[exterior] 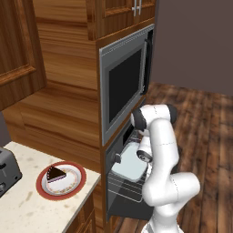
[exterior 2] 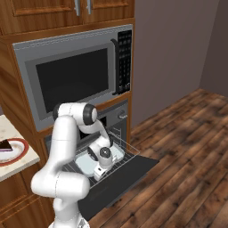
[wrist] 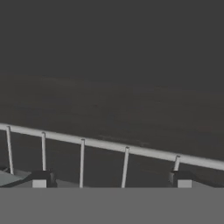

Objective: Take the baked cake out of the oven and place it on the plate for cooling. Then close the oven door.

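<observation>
With the baked cake (exterior: 56,174) already on the plate (exterior: 78,184) at left, I see the gripper (wrist: 111,183) spread empty over the pulled-out rack (exterior 2: 119,156); closing the oven door (exterior 2: 129,176) could jam against it.

Plate (exterior 2: 18,153) and cake (exterior 2: 5,145) cut off at right base view's left edge.
</observation>
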Tool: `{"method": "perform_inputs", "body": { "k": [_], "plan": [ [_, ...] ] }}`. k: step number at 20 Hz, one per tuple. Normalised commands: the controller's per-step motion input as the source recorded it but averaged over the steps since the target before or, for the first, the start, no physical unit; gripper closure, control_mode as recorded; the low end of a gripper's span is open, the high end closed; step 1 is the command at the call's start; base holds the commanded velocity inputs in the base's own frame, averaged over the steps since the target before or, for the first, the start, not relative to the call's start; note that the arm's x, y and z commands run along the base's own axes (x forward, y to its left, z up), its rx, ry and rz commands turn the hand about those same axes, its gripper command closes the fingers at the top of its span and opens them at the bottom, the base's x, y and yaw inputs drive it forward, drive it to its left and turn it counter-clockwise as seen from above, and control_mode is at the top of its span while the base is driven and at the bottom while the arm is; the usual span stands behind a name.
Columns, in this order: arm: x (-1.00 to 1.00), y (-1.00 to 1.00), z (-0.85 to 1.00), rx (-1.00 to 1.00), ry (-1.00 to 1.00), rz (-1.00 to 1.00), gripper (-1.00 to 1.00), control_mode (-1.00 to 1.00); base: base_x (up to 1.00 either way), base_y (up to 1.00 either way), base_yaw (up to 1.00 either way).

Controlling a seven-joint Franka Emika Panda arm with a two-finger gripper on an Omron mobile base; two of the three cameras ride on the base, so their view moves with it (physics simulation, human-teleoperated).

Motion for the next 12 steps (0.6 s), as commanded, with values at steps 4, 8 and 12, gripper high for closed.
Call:
{"method": "perform_inputs", "body": {
  "k": [4,8,12],
  "plan": [
    [0.03,-0.15,-0.14,0.07,0.0,0.01,-1.0,-1.0,0.0,0.0,0.0],
    [0.23,-0.02,-0.31,0.0,-0.01,0.0,-1.0,-1.0,0.0,0.0,0.0],
    [0.4,0.05,-0.26,0.03,-0.09,0.0,-1.0,-1.0,0.0,0.0,0.0]
  ]
}}
